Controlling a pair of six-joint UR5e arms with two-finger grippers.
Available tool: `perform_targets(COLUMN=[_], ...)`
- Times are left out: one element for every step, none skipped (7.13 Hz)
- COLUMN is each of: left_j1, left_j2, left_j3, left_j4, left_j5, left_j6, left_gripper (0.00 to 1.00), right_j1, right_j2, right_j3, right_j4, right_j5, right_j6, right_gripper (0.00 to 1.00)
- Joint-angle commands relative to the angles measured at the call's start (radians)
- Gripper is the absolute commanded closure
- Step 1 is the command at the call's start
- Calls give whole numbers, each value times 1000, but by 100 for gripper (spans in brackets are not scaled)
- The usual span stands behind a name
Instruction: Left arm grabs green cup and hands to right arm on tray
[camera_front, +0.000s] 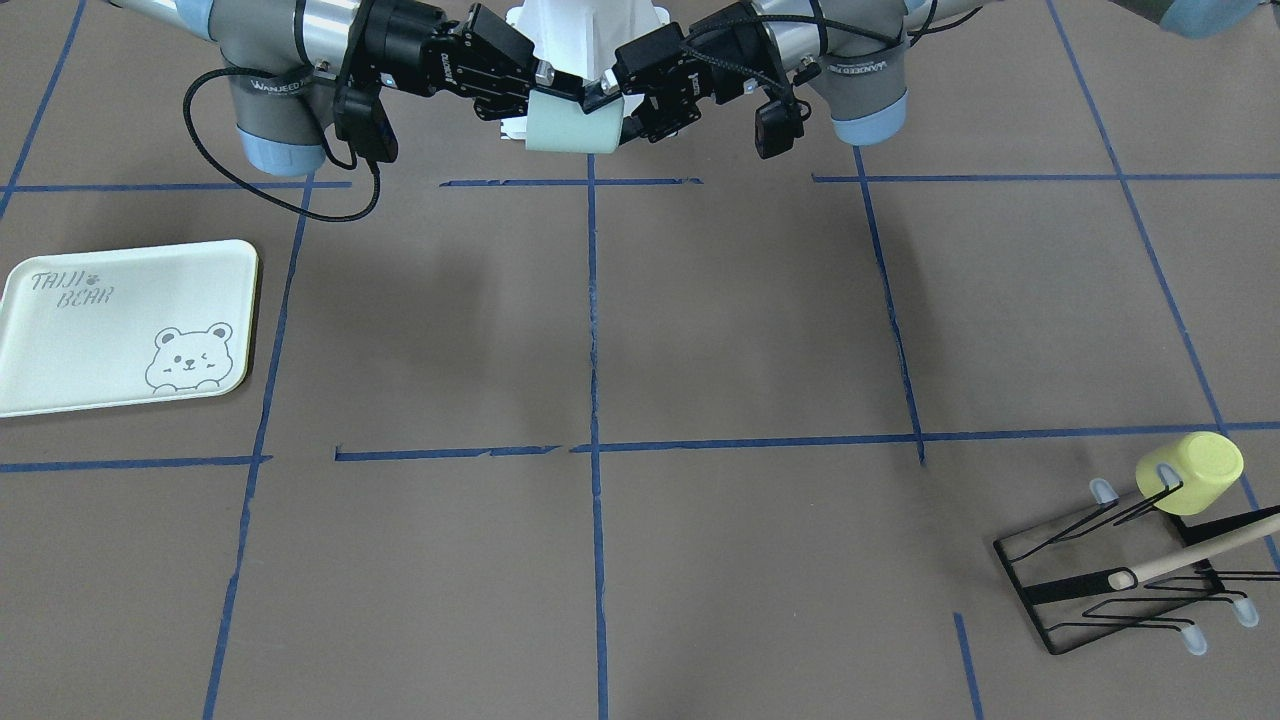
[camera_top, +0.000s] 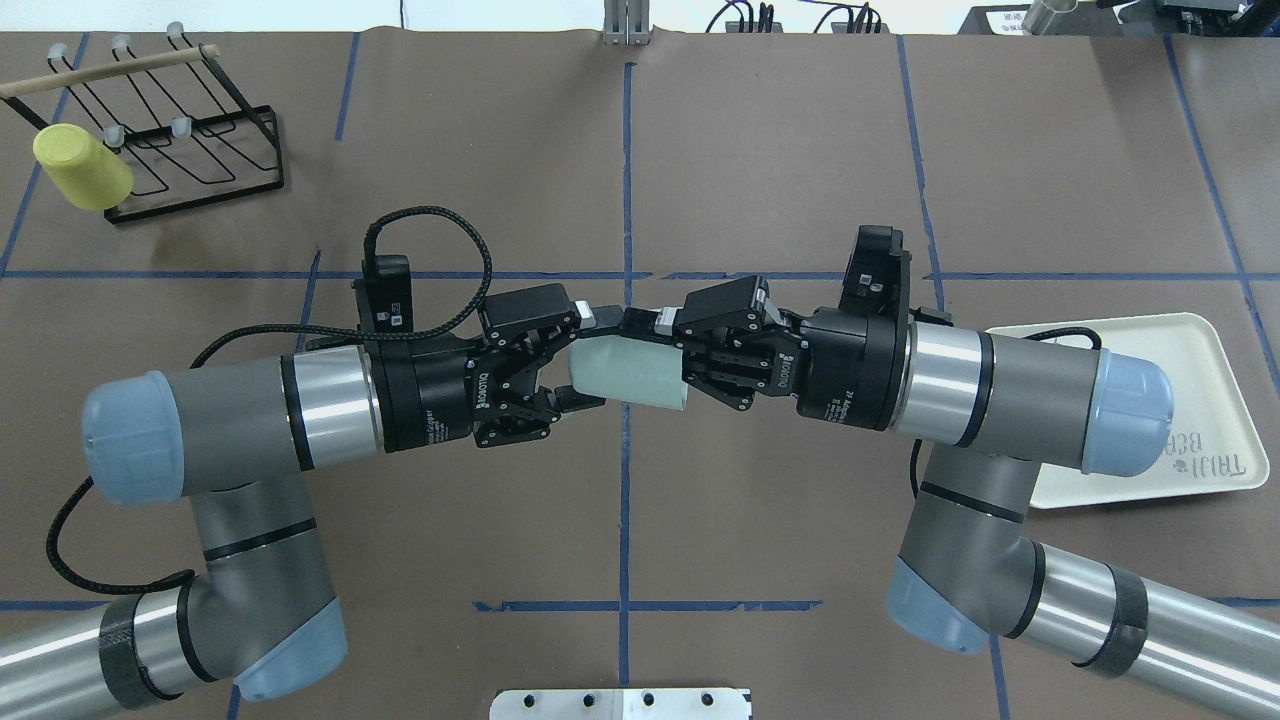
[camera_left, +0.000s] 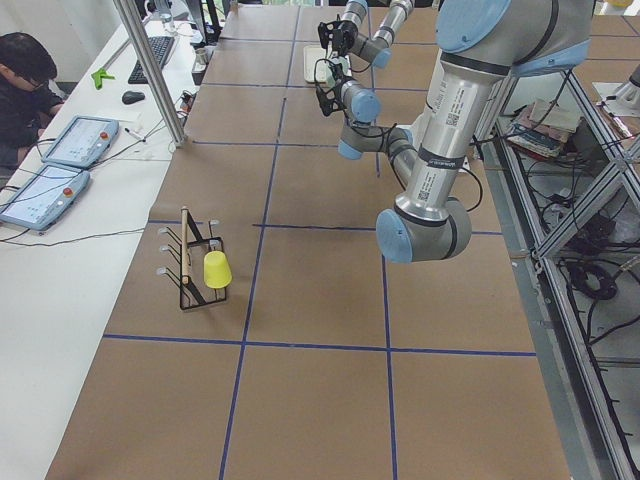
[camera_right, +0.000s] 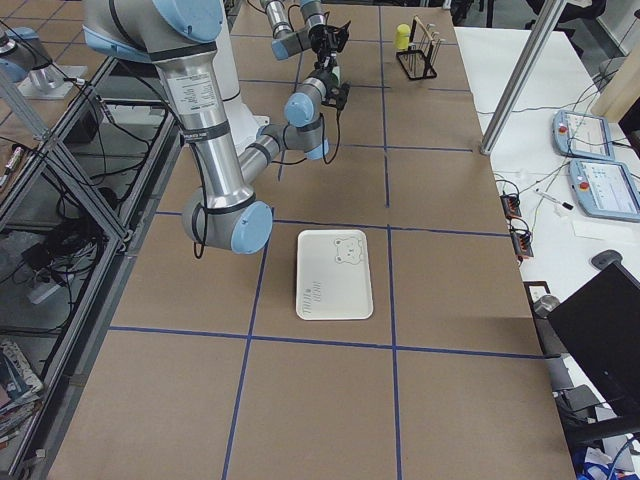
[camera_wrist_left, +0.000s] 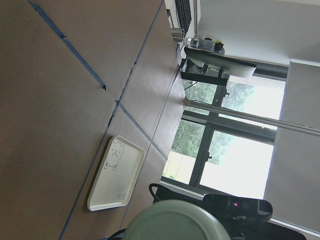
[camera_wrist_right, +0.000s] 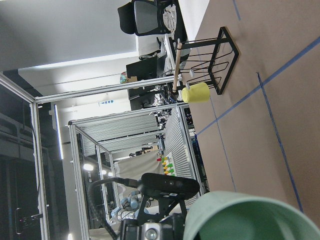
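The pale mint green cup (camera_top: 625, 372) hangs on its side in the air above the table's middle, between my two grippers. My left gripper (camera_top: 590, 360) is letting go of the cup's narrow base end. My right gripper (camera_top: 648, 362) has its fingers on the wide rim end. In the front view the cup (camera_front: 570, 125) sits between the right gripper (camera_front: 558, 118) and the left gripper (camera_front: 620, 110). The left wrist view shows the cup's base (camera_wrist_left: 175, 222), the right wrist view its rim (camera_wrist_right: 250, 220). The tray (camera_top: 1200, 400) lies empty on the table to my right, at the left in the front view (camera_front: 100, 330).
A yellow cup (camera_top: 80, 170) hangs on a black wire rack (camera_top: 190, 130) at the far left corner; the front view shows the cup (camera_front: 1190, 472) and the rack (camera_front: 1100, 580). Blue tape lines cross the brown table cover.
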Motion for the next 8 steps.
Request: perform_targets(left_j1=[-5, -7, -13, -22, -30, -36, -45, -59], left_j2=[0, 0, 1, 1, 3, 4, 3, 6], left_j3=[0, 0, 0, 0, 0, 2, 2, 2], left_j4=[0, 1, 0, 1, 1, 1, 1, 1], left_j5=[0, 0, -1, -1, -3, -3, -4, -4], left_j6=[1, 1, 1, 1, 3, 3, 3, 3], left_gripper=[0, 0, 0, 0, 0, 0, 0, 0], right_j1=[-6, -6, -6, -3, -1, -1, 1, 1], right_j2=[-1, -4, -7, -10, -10, -10, -13, -25], right_j3=[2, 2, 4, 7, 11, 12, 15, 24], right_j4=[5, 6, 8, 8, 8, 8, 8, 9], right_j5=[2, 3, 3, 3, 3, 3, 5, 5], right_j6=[0, 2, 2, 2, 3, 6, 12, 14], right_gripper=[98, 99, 99, 100, 100, 100, 100, 100])
